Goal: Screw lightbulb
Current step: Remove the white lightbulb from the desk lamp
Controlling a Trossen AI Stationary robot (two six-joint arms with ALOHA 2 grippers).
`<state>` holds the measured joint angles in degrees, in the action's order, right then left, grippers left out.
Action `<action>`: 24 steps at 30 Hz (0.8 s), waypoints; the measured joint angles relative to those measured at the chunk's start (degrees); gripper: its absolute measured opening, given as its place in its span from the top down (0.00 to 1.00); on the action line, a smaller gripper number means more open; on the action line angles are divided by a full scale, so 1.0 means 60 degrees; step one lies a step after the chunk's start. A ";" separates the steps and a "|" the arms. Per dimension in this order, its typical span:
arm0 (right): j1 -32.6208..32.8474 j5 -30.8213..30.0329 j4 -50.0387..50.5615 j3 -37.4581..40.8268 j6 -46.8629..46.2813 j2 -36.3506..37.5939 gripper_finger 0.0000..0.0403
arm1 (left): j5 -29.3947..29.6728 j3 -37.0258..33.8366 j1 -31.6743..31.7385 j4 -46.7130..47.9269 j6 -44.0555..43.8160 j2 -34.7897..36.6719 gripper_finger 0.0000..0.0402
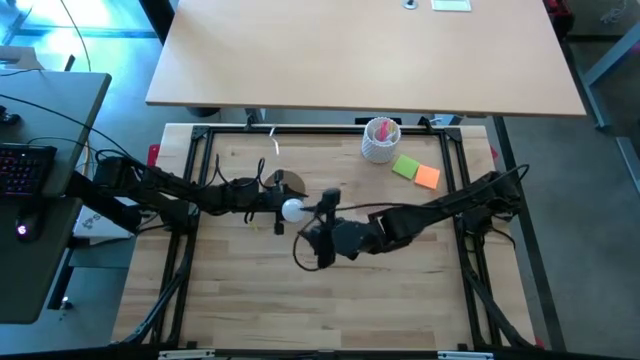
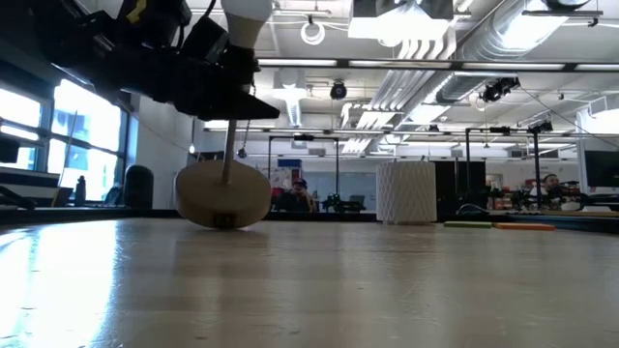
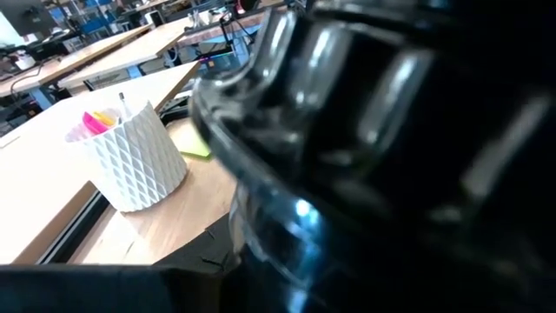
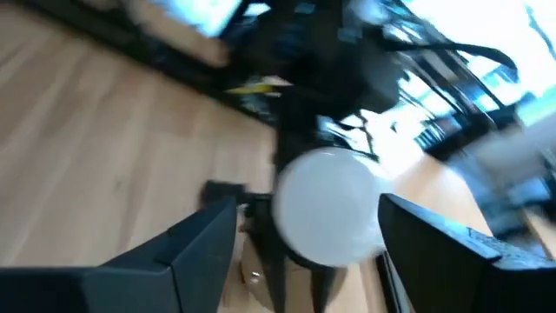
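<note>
The white lightbulb [image 1: 292, 210] sits on top of the wooden stand's black socket, high above the table in the low view [image 2: 247, 17]. The stand's round wooden base [image 2: 224, 196] is tipped, and its lower edge is on the table. My left gripper [image 1: 268, 197] comes from the table's left and is shut around the socket under the bulb. My right gripper [image 4: 308, 235] comes from the right and is open. Its fingers stand on either side of the bulb [image 4: 328, 217], with a clear gap at one finger [image 4: 204, 239]. My left gripper holds the stand at its black socket end [image 2: 227, 92], just below the bulb. It comes in about level from the table's left. Its own dark body hides the fingers' exact place. The stand is tilted in the hold, with the base's lower edge [image 2: 224, 222] on the table.
A white patterned cup [image 1: 381, 138] with pink contents stands at the far right of the work area. Green and orange sticky notes [image 1: 417, 170] lie beside it. A black frame borders the wooden table. A second tabletop [image 1: 365, 50] lies beyond the far edge.
</note>
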<state>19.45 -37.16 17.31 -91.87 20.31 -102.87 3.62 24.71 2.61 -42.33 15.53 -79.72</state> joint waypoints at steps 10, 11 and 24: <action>-0.0360 0.0367 0.0053 -0.0591 -0.3954 0.0055 0.31 | 0.0008 0.0004 0.0000 -0.0030 -0.0069 0.0000 0.62; -0.0478 0.0512 0.0124 -0.0592 -0.4146 0.0055 0.31 | 0.0007 0.0004 0.0000 -0.0077 -0.0073 0.0000 0.62; -0.1186 0.1603 0.0216 -0.0610 -0.4359 -0.0421 0.31 | 0.0011 0.0007 0.0025 -0.0138 -0.0071 0.0004 0.62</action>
<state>12.34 -27.54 18.61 -95.53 -5.85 -105.40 3.68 24.75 2.76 -43.16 15.10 -79.70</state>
